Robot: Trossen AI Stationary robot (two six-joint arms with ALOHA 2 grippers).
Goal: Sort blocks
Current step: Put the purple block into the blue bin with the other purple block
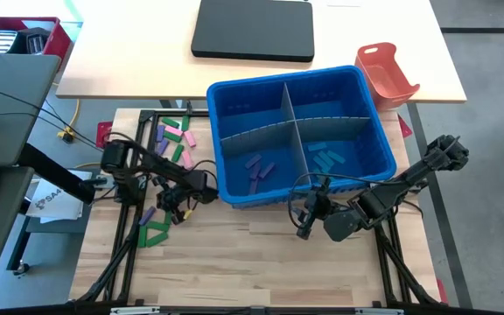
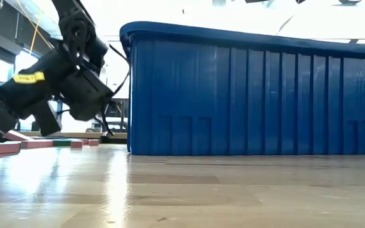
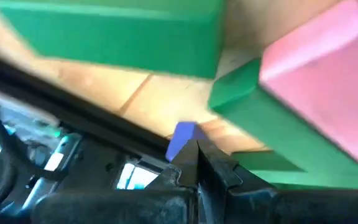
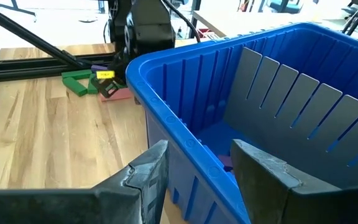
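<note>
I have the left gripper (image 1: pixel 171 203) down among the loose blocks (image 1: pixel 175 138) at the bin's (image 1: pixel 234 87) nine o'clock, jaws pinched shut on nothing. The right gripper (image 4: pixel 194 171) waits at six o'clock, half open, empty, clear of the drop.

The high view looks down at a slant on the whole table (image 1: pixel 261 254), with the blue bin (image 1: pixel 300 131) just above centre and the blocks (image 1: pixel 175 138) toward nine o'clock of it. The low view sits at table-top height, close to the bin's wall (image 2: pixel 252 101) (which fills most of its three o'clock side), facing level across the wood. The left wrist view is pressed very near green and pink blocks (image 3: pixel 316 93), while the right wrist view looks over the bin's rim (image 4: pixel 185 68) into its compartments, sharing the bin with the high and low views.
</note>
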